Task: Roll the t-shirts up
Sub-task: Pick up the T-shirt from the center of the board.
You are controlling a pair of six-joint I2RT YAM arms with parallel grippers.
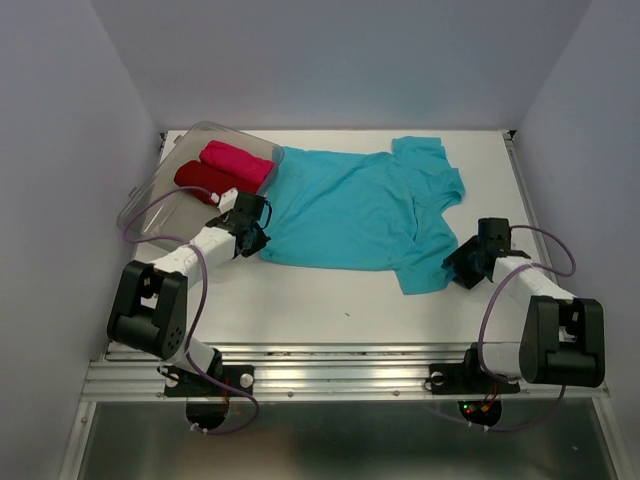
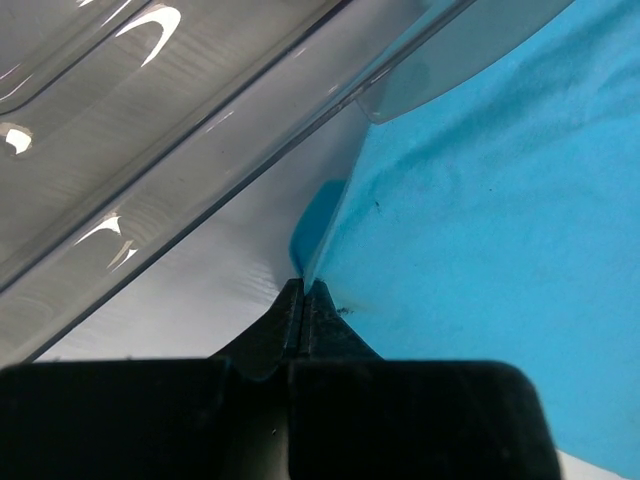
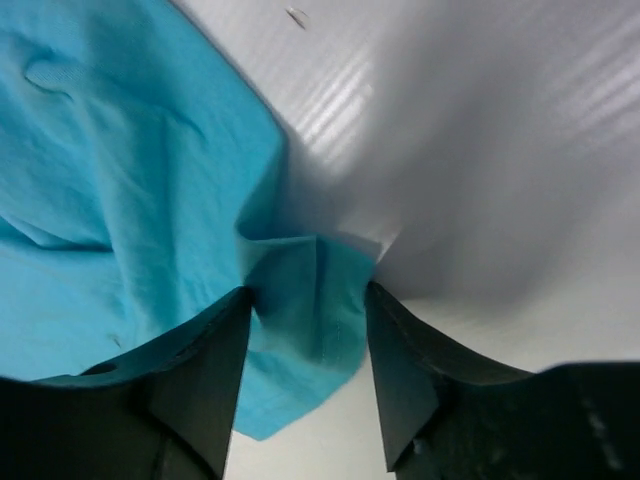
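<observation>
The turquoise-blue t-shirt (image 1: pixel 350 210) lies spread flat on the white table. My left gripper (image 1: pixel 260 238) is at its near-left edge, beside the tub; in the left wrist view its jaws (image 2: pixel 305 288) are shut on the edge of the shirt (image 2: pixel 480 200). My right gripper (image 1: pixel 462 268) is at the shirt's near-right corner; in the right wrist view it (image 3: pixel 310 292) is open, with a bunched fold of the shirt (image 3: pixel 120 180) between the fingers. The dark red t-shirt (image 1: pixel 203 178) and the magenta-pink t-shirt (image 1: pixel 238 162) lie rolled in the tub.
The clear plastic tub (image 1: pixel 150 215) stands at the back left, touching the shirt's left side; its wall fills the upper left of the left wrist view (image 2: pixel 150 130). Grey walls enclose the table on three sides. Bare white table lies in front of the shirt.
</observation>
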